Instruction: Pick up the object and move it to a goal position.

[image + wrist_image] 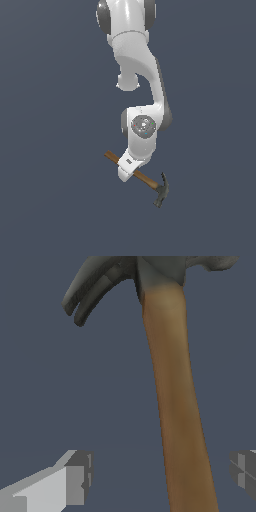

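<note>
The object, a claw hammer (146, 179) with a brown wooden handle (172, 381) and a dark grey head (161, 192), lies slanted on the dark flat ground, head toward the exterior view's lower right. My gripper (127, 171) is lowered over the middle of the handle. In the wrist view the gripper (161, 473) is open, with its fingers (75, 481) on either side of the handle. A wide gap separates the handle from one finger, and it runs close to the other. The claw (87, 293) curves away from the head.
Only the plain dark grey-blue ground (50, 150) surrounds the hammer. The white arm (142, 75) comes down from the top of the exterior view.
</note>
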Action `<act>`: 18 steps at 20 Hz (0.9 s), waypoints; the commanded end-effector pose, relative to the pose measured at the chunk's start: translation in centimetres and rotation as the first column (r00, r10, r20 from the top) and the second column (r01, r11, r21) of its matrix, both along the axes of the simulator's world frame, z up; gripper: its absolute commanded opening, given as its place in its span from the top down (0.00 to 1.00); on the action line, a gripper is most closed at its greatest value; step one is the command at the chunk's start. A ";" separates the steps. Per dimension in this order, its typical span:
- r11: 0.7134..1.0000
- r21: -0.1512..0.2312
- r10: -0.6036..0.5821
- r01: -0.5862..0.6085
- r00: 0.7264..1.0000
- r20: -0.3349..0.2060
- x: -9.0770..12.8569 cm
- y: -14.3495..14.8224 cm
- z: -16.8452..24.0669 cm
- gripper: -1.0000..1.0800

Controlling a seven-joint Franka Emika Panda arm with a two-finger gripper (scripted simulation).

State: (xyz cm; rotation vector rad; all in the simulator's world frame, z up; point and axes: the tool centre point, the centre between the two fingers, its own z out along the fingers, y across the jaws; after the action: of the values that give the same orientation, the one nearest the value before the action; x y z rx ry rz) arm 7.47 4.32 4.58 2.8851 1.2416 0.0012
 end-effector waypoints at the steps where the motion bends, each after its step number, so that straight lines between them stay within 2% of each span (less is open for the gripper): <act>1: 1.000 0.000 0.002 -0.002 1.000 -0.001 -0.1 0.0 -1.4 0.04; 9: 1.000 0.000 0.003 -0.003 1.000 -0.001 0.0 0.0 -2.9 0.04; 10: 1.000 0.000 0.003 -0.003 1.000 -0.001 0.0 0.0 -2.9 1.00; 18: 1.000 0.000 0.003 -0.003 1.000 -0.001 0.0 0.0 -2.9 1.00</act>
State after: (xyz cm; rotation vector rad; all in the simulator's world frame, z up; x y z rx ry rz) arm 7.71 4.12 1.93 2.8820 1.2413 0.0065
